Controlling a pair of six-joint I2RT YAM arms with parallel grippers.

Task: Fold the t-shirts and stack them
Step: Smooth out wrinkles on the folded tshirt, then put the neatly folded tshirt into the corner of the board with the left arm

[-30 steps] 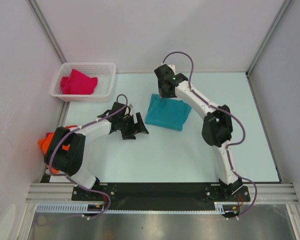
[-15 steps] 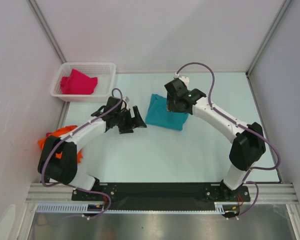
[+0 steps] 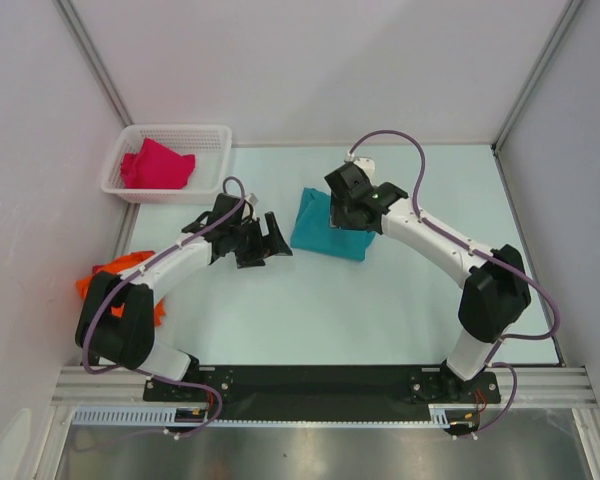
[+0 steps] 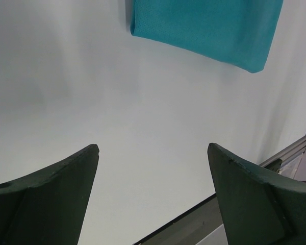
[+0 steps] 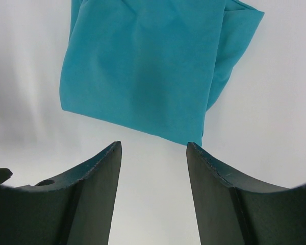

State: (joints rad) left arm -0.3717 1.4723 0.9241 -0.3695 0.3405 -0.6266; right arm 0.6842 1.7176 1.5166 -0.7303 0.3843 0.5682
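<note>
The teal t-shirt (image 3: 330,230) lies as a flat folded packet on the desk (image 3: 380,310), mid-width and toward the far side. Its long axis runs left to right, the right end dipping slightly toward the near edge. Collar and hem are tucked away, so I cannot tell which way it heads. The right claw (image 3: 344,212) hovers over its right part, jaws apart and empty. The left claw (image 3: 270,244) hangs near its left edge, also apart, holding nothing. The magenta t-shirt (image 3: 157,165) sits crumpled in the white basket (image 3: 180,128), and the orange t-shirt (image 3: 88,288) bunches off the desk's left edge. The teal one looks finished, so the next move likely calls for fetching another shirt and spreading it flat.
</note>
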